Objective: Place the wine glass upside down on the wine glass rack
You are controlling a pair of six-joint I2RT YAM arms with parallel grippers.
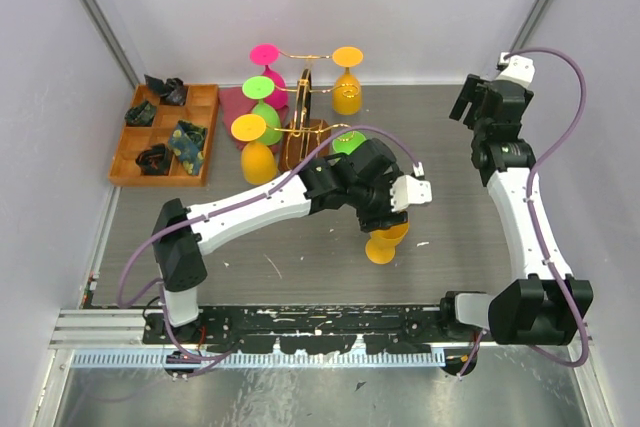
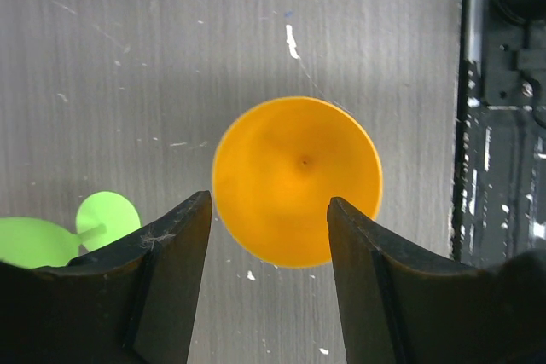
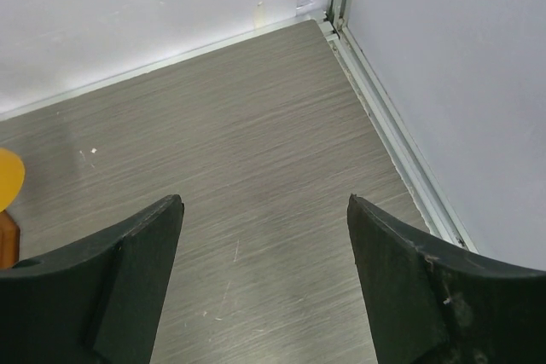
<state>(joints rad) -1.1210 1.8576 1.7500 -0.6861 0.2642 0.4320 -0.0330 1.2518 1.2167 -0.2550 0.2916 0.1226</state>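
An orange wine glass stands on the table below my left gripper. In the left wrist view it shows as a round orange disc with a small mark at its centre. My left gripper is open above it, one finger on each side and not touching. The gold wire rack on its brown base stands at the back centre, with pink, green and orange goblets hanging on its arms. My right gripper is open and empty over bare table at the back right.
A green goblet stands by the rack's base, also in the left wrist view. An orange wooden compartment tray stands at the back left. A maroon cloth lies behind the rack. Walls enclose the table.
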